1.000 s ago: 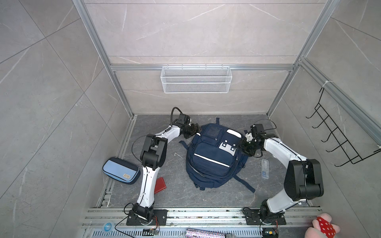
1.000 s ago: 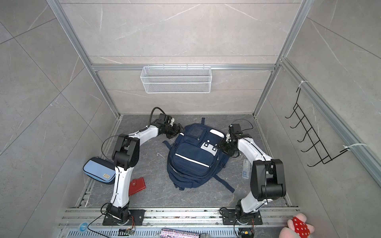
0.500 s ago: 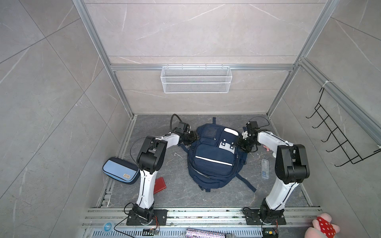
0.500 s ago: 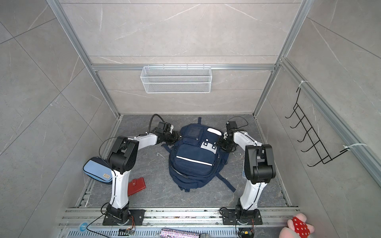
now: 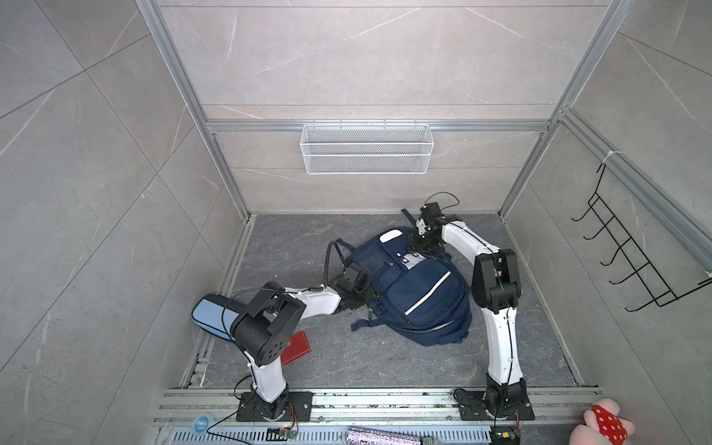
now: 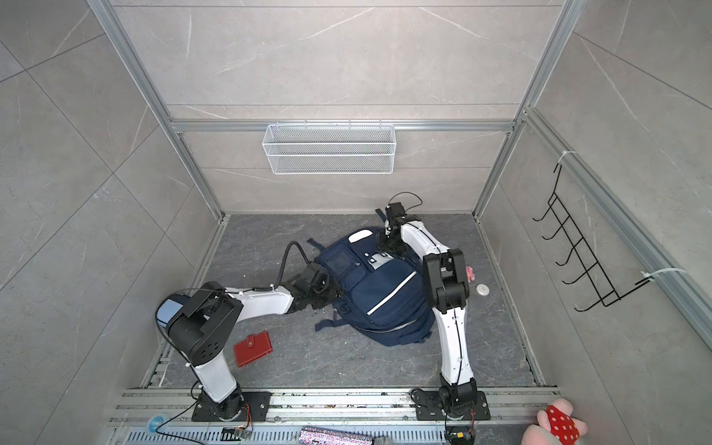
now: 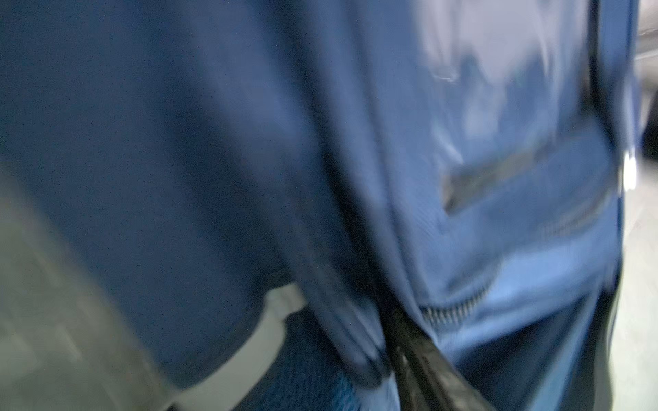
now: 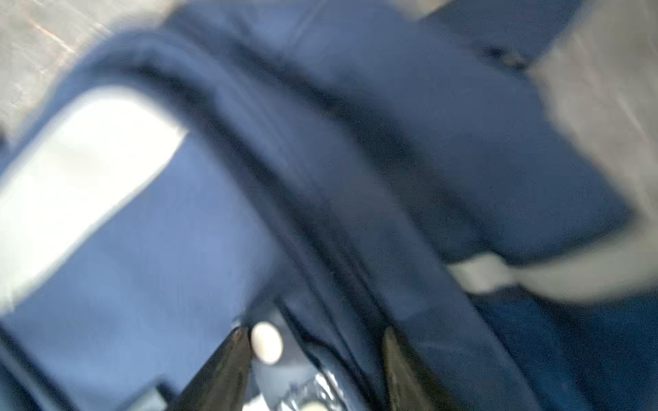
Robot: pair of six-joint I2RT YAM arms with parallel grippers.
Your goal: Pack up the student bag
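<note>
Plainly, the bag (image 5: 420, 293) (image 6: 385, 289) lies face up on the floor (image 5: 346, 366), mid-cell. Its long axis runs on a diagonal: the top end with the white patch points to the back wall and a little left, and the base points front-right.

The left gripper (image 5: 356, 298) (image 6: 327, 298) sits at the bag's left edge. Its wrist view is blurred, full of blue fabric (image 7: 178, 142) with 1 dark finger (image 7: 423, 373) showing, so its hold cannot be told. The right gripper (image 5: 420, 246) (image 6: 387, 244) is at the top-right corner. There 2 fingers (image 8: 220, 373) stand apart, astride a dark seam ridge, but whether they pinch it cannot be told.

A case (image 5: 208, 316) and a wallet (image 6: 252, 348) lie front-left, well apart from the bag. Bare floor shows between the bag's base and the front rail (image 5: 385, 400), and also back-left. The right side is tighter, because the right arm stands just beside the bag.
</note>
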